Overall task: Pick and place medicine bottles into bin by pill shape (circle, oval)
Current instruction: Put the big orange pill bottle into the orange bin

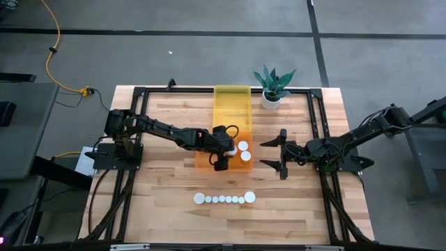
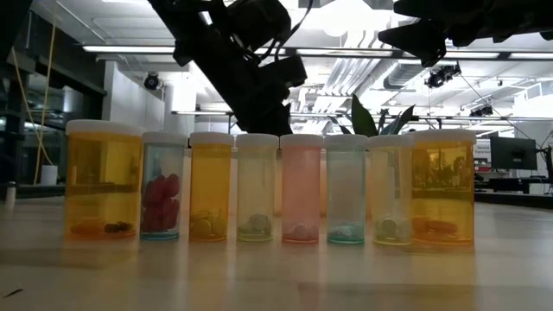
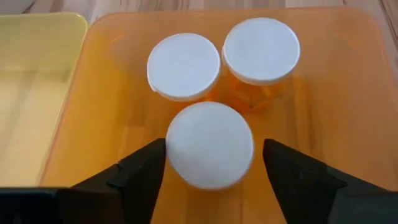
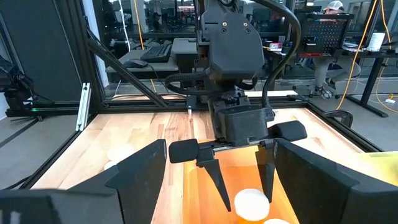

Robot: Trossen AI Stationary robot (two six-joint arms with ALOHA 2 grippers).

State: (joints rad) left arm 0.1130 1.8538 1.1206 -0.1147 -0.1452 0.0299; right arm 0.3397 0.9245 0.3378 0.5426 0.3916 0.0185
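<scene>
Medicine bottles: eight standing in a row [image 2: 269,187] near the front of the bench [image 1: 160,188], caps white; three more upright in the orange bin [image 3: 323,112], clustered. Yellow bin [image 1: 232,104] adjoins the orange bin on its far side. Left gripper [image 3: 209,163]: over the orange bin, fingers spread wide either side of one bottle [image 3: 209,144], not touching it. Right gripper [image 1: 281,154]: beside the orange bin, wide open, empty.

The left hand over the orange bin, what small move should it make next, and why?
Probably lift straight up and clear. The left hand is open over the orange bin, its fingers standing apart on either side of a white-capped bottle that sits in the bin beside two others. So that bottle looks released, and a row of bottles waits on the table.
</scene>
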